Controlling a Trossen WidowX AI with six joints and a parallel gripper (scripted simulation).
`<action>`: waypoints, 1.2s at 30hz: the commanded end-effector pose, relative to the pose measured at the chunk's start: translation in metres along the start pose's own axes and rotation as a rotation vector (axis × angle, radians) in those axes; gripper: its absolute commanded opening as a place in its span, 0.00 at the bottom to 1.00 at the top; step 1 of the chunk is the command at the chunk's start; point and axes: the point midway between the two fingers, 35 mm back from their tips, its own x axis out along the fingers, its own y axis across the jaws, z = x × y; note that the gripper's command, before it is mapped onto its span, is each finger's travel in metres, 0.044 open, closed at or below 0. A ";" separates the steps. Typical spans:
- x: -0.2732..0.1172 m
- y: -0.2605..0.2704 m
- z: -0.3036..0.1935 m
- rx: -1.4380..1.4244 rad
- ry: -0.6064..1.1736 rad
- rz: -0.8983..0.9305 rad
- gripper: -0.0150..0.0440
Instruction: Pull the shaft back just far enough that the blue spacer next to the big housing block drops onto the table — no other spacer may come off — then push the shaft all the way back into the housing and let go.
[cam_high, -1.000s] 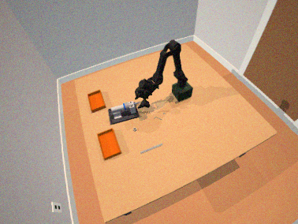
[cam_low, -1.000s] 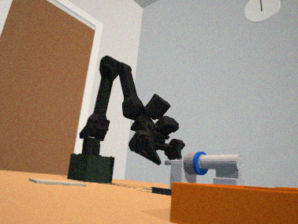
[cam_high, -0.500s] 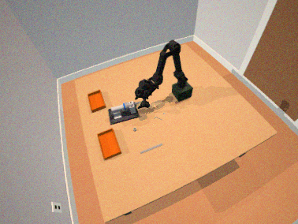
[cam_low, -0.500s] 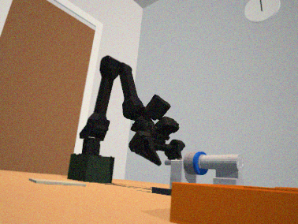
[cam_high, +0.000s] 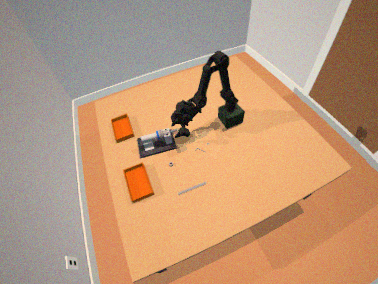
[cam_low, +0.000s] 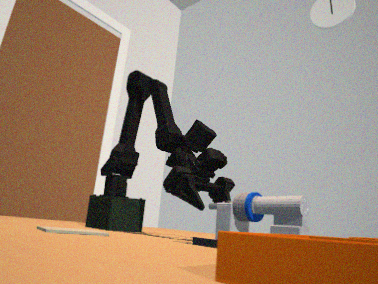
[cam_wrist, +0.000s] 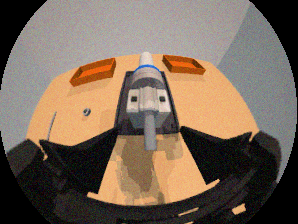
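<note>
The blue spacer (cam_high: 158, 134) (cam_low: 255, 207) is a ring around the shaft line, between a grey round part (cam_low: 241, 207) and the wide pale cylinder (cam_low: 280, 205). The thin grey end of the shaft (cam_low: 213, 206) (cam_wrist: 150, 135) sticks out of the light grey bracket (cam_low: 223, 220) (cam_wrist: 135, 111) toward the arm. The assembly stands on a dark base plate (cam_high: 159, 151) (cam_wrist: 172, 117). My gripper (cam_high: 178, 127) (cam_low: 215, 199) (cam_wrist: 149, 129) is open and empty. Its fingers stand on either side of the shaft end in the wrist view. Whether either touches it cannot be told.
Two orange trays stand beyond the assembly, one to each side: one tray (cam_high: 148, 180) (cam_low: 290, 260) (cam_wrist: 94, 77) and another tray (cam_high: 130, 126) (cam_wrist: 185, 70). A small grey ring (cam_high: 171, 164) (cam_wrist: 86, 112) and a long grey bar (cam_high: 192, 188) (cam_low: 72, 231) lie on the table.
</note>
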 end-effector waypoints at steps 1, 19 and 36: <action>0.001 0.000 0.000 -0.004 0.001 0.003 1.00; 0.018 0.000 0.000 -0.004 0.000 0.003 1.00; 0.018 0.000 0.000 -0.004 0.000 0.003 1.00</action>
